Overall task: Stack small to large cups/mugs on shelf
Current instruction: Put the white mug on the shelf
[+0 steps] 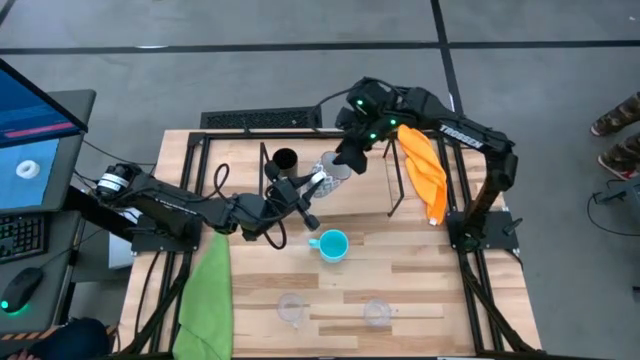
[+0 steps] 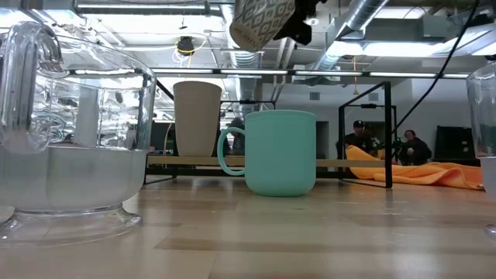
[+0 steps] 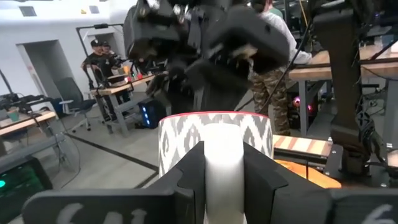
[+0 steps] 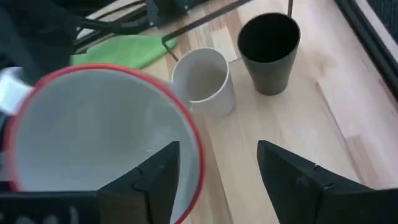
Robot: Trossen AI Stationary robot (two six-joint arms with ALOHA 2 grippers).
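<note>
L claw (image 1: 312, 186) clamps 1 patterned mug (image 1: 333, 170) (handle); R claw (image 1: 351, 160) apart; 2 glasses (image 1: 291, 309).

A teal mug (image 2: 280, 153) stands on the wooden surface (image 2: 310, 232), handle to the picture's left. Behind it a beige cup (image 2: 196, 118) rests on the shelf (image 2: 194, 161). A patterned mug (image 2: 260, 22) hangs high above, tilted. A clear glass (image 2: 70, 147) looms close at left; orange cloth (image 2: 418, 172) lies at right.

Two dark arms; green indicator lights, white lettering on right arm (image 1: 470, 135); black cables trailing.
</note>
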